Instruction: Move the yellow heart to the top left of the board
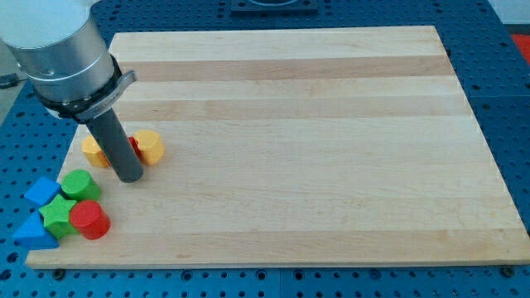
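**Item: board [331, 124], wooden, laid on a blue perforated bench [513, 99].**

**Task status.** Judged not yet done. The yellow heart [93, 153] is taken to be the yellow block just right of the rod. The board's top-left corner lies above it in the view. A push toward the view's top is left to be made.

**Claw.** None is fitted, so no open or shut state can be told. The arm ends in a straight dark rod, and nothing is held. The tip [131, 177] is set on the board just below and to the left of the yellow heart. Whether it touches the heart cannot be told.

**Neighbouring pieces.**
- A yellow hexagon [151, 146] is seen just left of the rod.
- A red block [134, 144] is glimpsed between the two yellow pieces, its shape hidden.

**Lower-left cluster, well clear of the tip.**
- green cylinder [80, 185]
- green star [58, 214]
- red cylinder [89, 220]
- upper blue block [40, 192]
- lower blue block [33, 233], apparently a wedge
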Motion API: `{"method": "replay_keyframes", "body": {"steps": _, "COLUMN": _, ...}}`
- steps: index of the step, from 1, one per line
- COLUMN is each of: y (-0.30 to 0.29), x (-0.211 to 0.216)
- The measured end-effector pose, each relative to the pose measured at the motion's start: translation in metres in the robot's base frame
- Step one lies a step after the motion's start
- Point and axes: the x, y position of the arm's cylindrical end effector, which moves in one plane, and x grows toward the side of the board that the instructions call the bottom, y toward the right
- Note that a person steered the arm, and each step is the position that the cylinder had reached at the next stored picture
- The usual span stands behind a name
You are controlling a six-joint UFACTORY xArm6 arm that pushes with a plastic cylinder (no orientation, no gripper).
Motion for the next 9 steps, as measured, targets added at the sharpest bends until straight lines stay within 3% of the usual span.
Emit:
{"method": "replay_keyframes", "body": {"steps": 2, "y": 0.028, "x": -0.017}}
{"method": "replay_keyframes", "body": {"steps": 4, "y": 0.009, "x": -0.043}}
{"method": "replay_keyframes", "body": {"steps": 9, "y": -0.031, "x": -0.16}}
